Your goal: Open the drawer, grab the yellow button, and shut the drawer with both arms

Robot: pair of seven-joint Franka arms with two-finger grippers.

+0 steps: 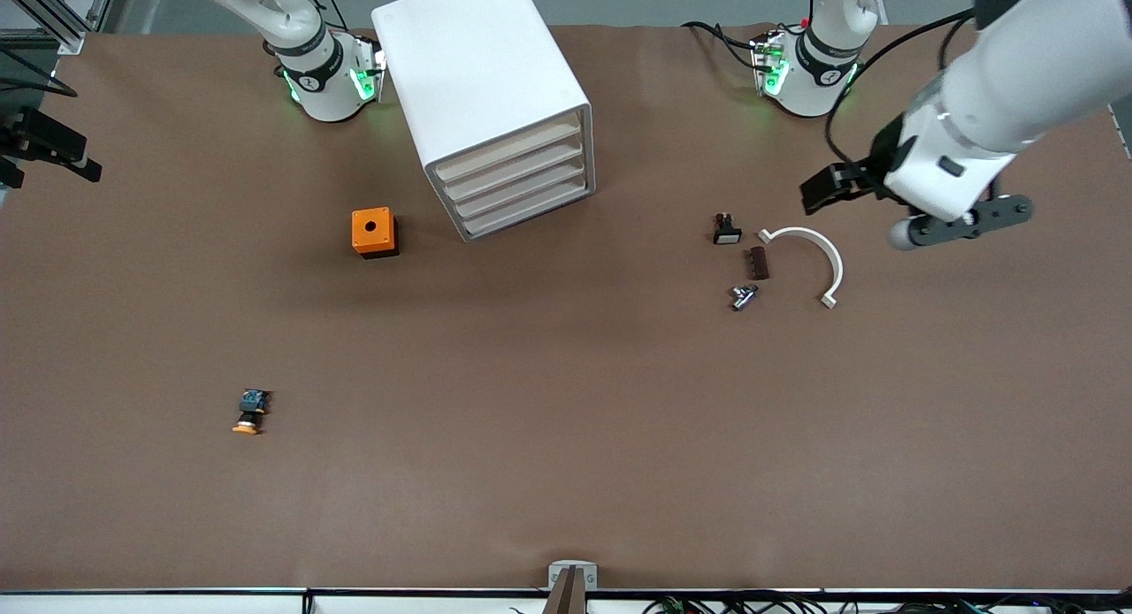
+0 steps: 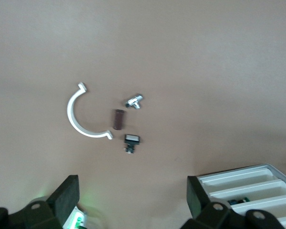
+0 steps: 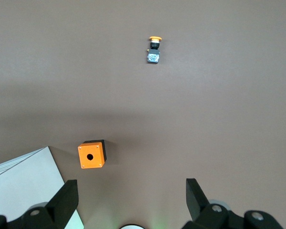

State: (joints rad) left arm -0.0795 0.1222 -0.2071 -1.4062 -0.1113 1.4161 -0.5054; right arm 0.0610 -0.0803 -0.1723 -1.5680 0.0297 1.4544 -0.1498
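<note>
The white cabinet (image 1: 482,74) stands between the two arm bases. Its highest drawer (image 1: 508,157) sits flush with the three below it. The button (image 1: 249,412), with its orange cap, lies on the table nearer the front camera, toward the right arm's end. It also shows in the right wrist view (image 3: 154,50). My left gripper (image 1: 831,188) hangs open and empty over the table beside a white arc; in its wrist view (image 2: 133,200) the jaws stand wide apart. My right gripper (image 3: 131,202) is open and empty, high over the table by the cabinet, and at the left edge of the front view.
An orange cube with a round hole (image 1: 374,232) sits beside the cabinet. A black part with a white face (image 1: 727,229), a brown piece (image 1: 758,263), a metal piece (image 1: 744,296) and a white arc (image 1: 809,256) lie toward the left arm's end.
</note>
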